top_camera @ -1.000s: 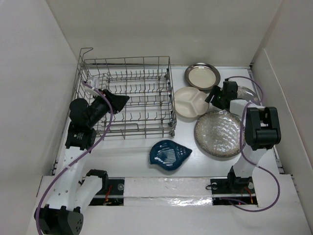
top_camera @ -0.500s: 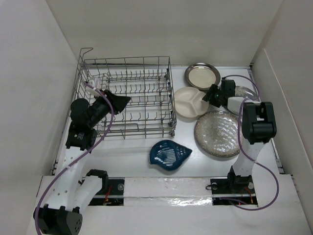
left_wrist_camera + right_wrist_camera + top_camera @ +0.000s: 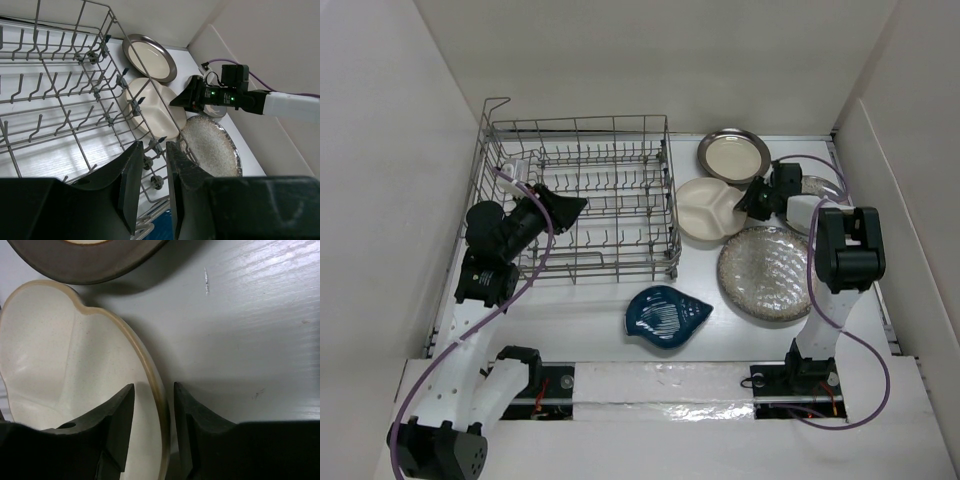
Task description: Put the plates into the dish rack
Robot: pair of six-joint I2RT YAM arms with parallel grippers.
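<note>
The silver wire dish rack (image 3: 576,123) stands at the back left with no plates in it. My left gripper (image 3: 575,205) hovers over its left part, jaws slightly apart and empty; the left wrist view shows the gripper (image 3: 155,145) above the rack's wires (image 3: 60,85). The cream three-compartment plate (image 3: 705,212) lies right of the rack. My right gripper (image 3: 750,200) is open and straddles its right rim (image 3: 150,370). The metal-rimmed plate (image 3: 732,154), the speckled plate (image 3: 767,272) and the blue shell dish (image 3: 666,315) lie flat on the table. The grey floral plate (image 3: 822,186) is mostly hidden behind my right arm.
White walls close in the table on the left, back and right. The right arm's purple cable (image 3: 840,180) loops over the floral plate. The metal-rimmed plate's edge (image 3: 85,262) lies just beyond the compartment plate.
My right gripper has moved left and a little back onto the compartment plate's rim. The left arm has barely moved.
</note>
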